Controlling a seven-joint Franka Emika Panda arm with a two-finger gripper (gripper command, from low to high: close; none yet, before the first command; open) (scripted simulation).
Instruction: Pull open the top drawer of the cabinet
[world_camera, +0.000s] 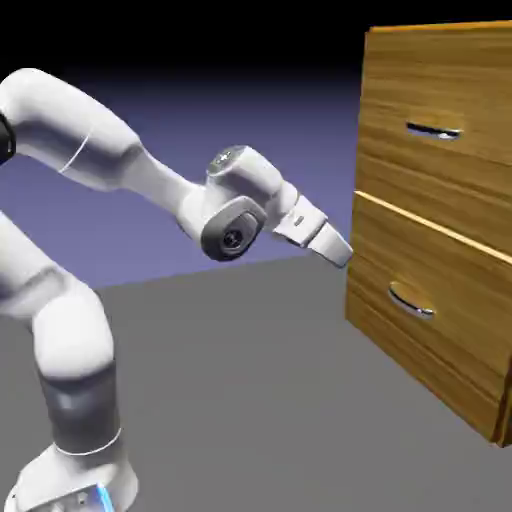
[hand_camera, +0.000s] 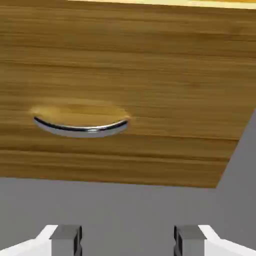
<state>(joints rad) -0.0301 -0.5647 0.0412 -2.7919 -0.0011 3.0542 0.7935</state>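
The cabinet (world_camera: 380, 120) stands at the right of the exterior view. Its top drawer (world_camera: 455, 85) sits closed in the upper half, with a slim straight silver handle (world_camera: 435, 131). My gripper (world_camera: 343, 254) hangs below and left of that handle, close to the upper left corner of the lower drawer (world_camera: 440, 260), touching nothing. In the hand view the gripper (hand_camera: 127, 241) is open, with empty space between the grey fingertips (hand_camera: 66, 239). That view faces the lower drawer (hand_camera: 150, 65) and its bowed handle (hand_camera: 80, 128); the top drawer is out of that view.
The lower drawer's bowed silver handle (world_camera: 410, 303) is below and right of the gripper. A pale strip (world_camera: 430, 226) runs along that drawer's top edge. Grey floor (world_camera: 250, 380) stretches between the robot's base and the cabinet.
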